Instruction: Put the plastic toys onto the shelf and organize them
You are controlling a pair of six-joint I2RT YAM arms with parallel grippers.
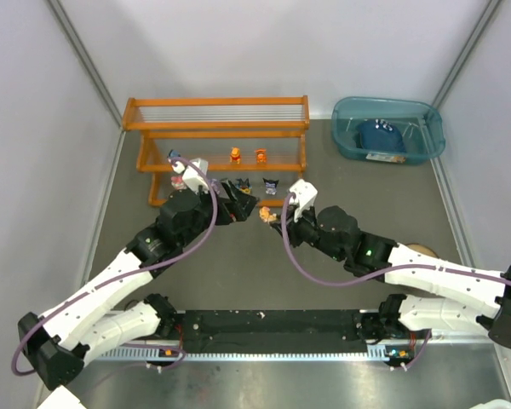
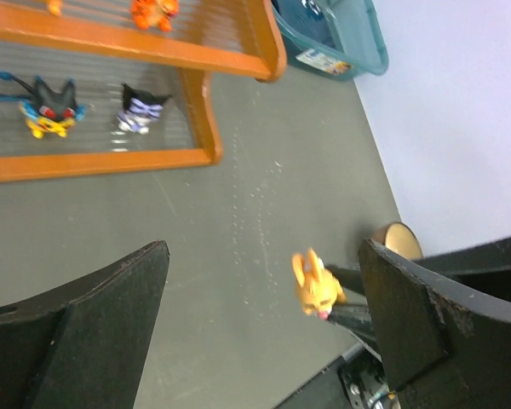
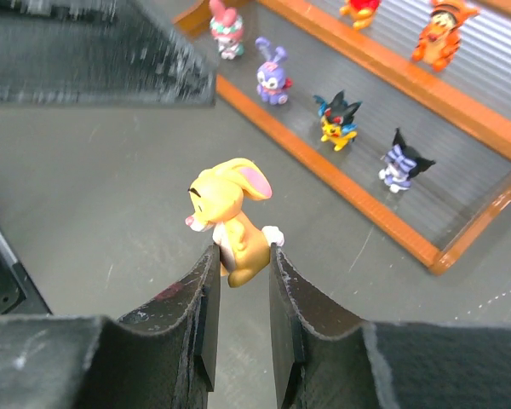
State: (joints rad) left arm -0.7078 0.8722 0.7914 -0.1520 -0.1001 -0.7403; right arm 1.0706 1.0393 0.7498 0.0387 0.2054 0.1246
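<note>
pinching a yellow rabbit toy (image 3: 230,226) by its lower body, the right gripper (image 3: 243,256) has its fingers drawn in narrow around it and holds it upright above the grey table (image 1: 264,264), just in front of the shelf (image 1: 217,128). the left gripper (image 2: 264,256) hangs close beside it, jaws spread wide with nothing between them; from its own wrist camera the rabbit shows between the two fingers, nearer the right-hand one. on the shelf's lowest tier four figurines stand in a row: a pink-and-white one (image 3: 224,25), a purple one (image 3: 272,78), a black-and-yellow one (image 3: 339,119) and a black one with a striped body (image 3: 400,166). on the tier above stand an orange figurine (image 1: 236,154) and another orange one (image 1: 261,155), side by side. off to the right of the shelf sits a teal bin (image 1: 426,145) with a dark blue item (image 1: 379,136) inside.
</note>
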